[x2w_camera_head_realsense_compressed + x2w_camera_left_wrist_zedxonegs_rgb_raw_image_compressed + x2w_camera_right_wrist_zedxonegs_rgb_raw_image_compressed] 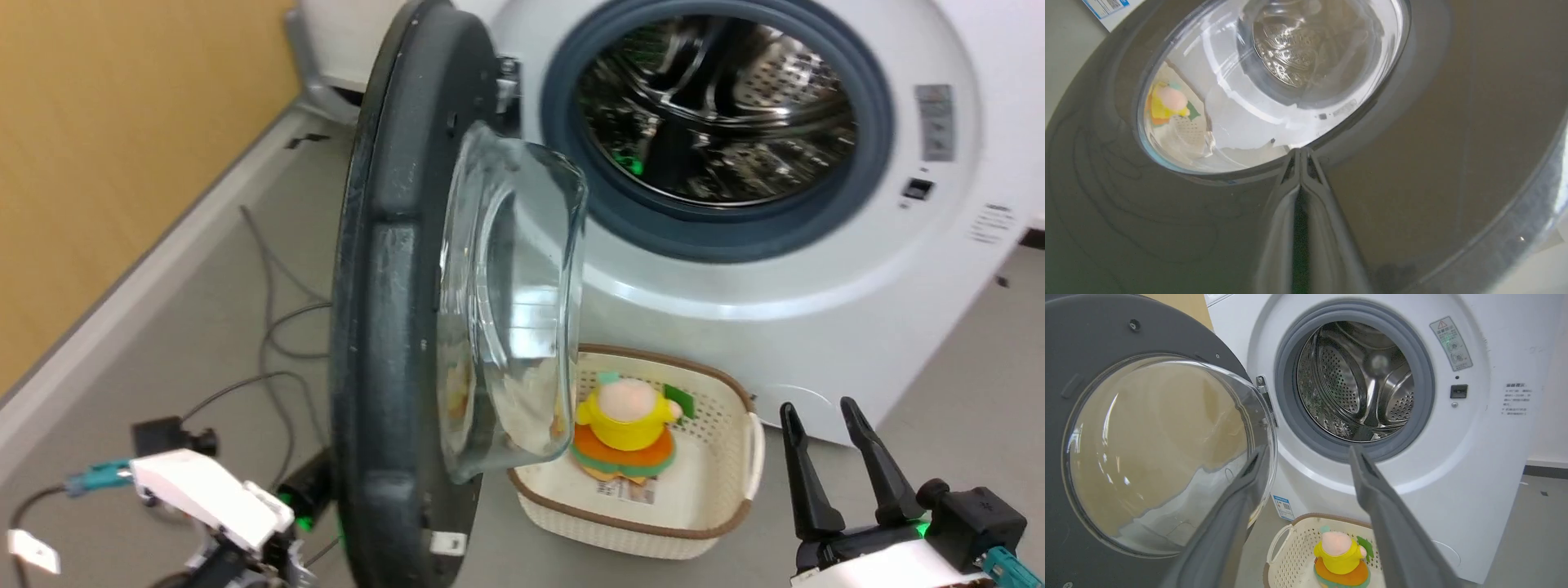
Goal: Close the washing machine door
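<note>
Door (392,327) swung wide open, edge-on left of the washing machine (735,318) drum opening, bottom rim cut off, left gripper (1300,154) pinched together, empty, tips seemingly touching its outer face, right gripper (819,411) spread, basket (753,447) beneath, bare floor (963,392) beside.

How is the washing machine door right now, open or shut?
Open. The washing machine door stands swung out, edge-on to the head view, and the steel drum shows uncovered.
</note>
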